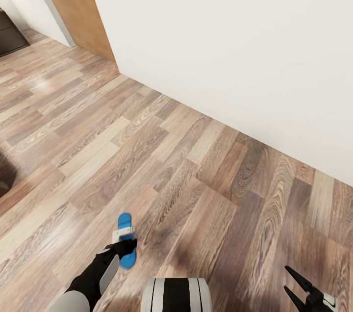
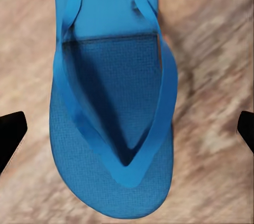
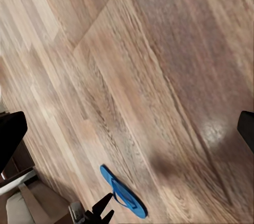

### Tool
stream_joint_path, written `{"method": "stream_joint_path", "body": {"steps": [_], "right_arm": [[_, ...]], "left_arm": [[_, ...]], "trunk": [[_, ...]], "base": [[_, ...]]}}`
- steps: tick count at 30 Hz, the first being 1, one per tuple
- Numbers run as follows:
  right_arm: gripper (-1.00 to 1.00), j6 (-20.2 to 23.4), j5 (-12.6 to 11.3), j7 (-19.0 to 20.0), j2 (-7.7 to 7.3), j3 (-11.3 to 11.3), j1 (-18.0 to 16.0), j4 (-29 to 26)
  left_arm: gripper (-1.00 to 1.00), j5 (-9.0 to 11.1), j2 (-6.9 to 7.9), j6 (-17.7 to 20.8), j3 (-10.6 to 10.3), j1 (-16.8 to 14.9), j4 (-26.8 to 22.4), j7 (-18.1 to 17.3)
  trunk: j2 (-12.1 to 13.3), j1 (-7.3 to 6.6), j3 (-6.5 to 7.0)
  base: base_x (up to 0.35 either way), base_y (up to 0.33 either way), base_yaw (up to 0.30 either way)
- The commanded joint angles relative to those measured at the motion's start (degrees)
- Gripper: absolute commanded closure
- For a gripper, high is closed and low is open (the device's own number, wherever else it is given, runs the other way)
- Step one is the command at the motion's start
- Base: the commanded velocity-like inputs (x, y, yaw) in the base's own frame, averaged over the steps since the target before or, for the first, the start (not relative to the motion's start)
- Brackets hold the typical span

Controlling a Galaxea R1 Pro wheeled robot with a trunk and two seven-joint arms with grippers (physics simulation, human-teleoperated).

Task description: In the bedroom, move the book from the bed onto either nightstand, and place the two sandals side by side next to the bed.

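The left gripper (image 1: 125, 247) reaches down over a blue sandal (image 1: 125, 240) lying flat on the wood floor (image 1: 196, 169) — its fingers (image 2: 11, 134) stand wide apart on either side of the sole, not touching it. The right gripper (image 1: 293, 282) hangs low at the robot's right, fingers spread, holding nothing. Beyond, a white wall (image 1: 235, 47) and a tan wooden panel (image 1: 73, 3) — the sandal's middle is hidden under the gripper.

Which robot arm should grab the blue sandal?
The left. Its end effector is right above the sandal on the floor, open with a finger on each side. The right end effector is off to the side, away from it.
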Motion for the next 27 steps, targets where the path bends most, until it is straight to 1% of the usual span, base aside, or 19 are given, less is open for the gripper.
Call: {"method": "stream_joint_path", "body": {"steps": [1, 12, 17, 21, 24, 27], "right_arm": [[-1.00, 0.4, -0.3, 0.0, 0.00, 0.0, 0.0, 0.0], [-1.00, 0.4, -0.3, 0.0, 0.00, 0.0, 0.0, 0.0], [-1.00, 0.4, -0.4, 0.0, 0.00, -0.1, 0.0, 0.0], [-1.00, 0.7, -0.4, 0.3, -0.03, -0.1, 0.0, -0.4], [-1.00, 0.9, -0.5, 0.5, -0.07, -0.2, 0.0, -1.7], [-1.00, 1.0, -0.8, 0.7, -0.09, -0.2, 0.0, -5.7]], "left_arm": [[-1.00, 0.5, -0.01, 0.3, 0.0, 0.0, -0.1, 0.3], [-1.00, 0.5, 0.06, 0.2, 0.1, 0.0, -0.1, 0.2], [-1.00, 0.5, 0.07, 0.2, 0.1, 0.0, -0.1, 0.2], [-1.00, 0.5, 0.07, 0.2, 0.1, 0.0, -0.1, 0.2], [-1.00, 0.5, 0.08, 0.2, 0.1, 0.0, -0.1, 0.2], [-1.00, 0.5, 0.08, 0.2, 0.1, 0.0, -0.1, 0.2]], "trunk": [[0.0, 0.00, -0.03], [0.0, 0.00, -0.03], [0.0, 0.00, -0.03], [0.0, 0.00, -0.03], [0.0, 0.00, -0.03], [0.0, 0.00, -0.03]], "base": [[0.101, 0.000, 0.000], [0.016, 0.000, 0.000], [0.130, 0.000, 0.000], [0.042, 0.000, 0.000], [0.012, 0.000, 0.000], [0.003, 0.000, 0.000]]}}
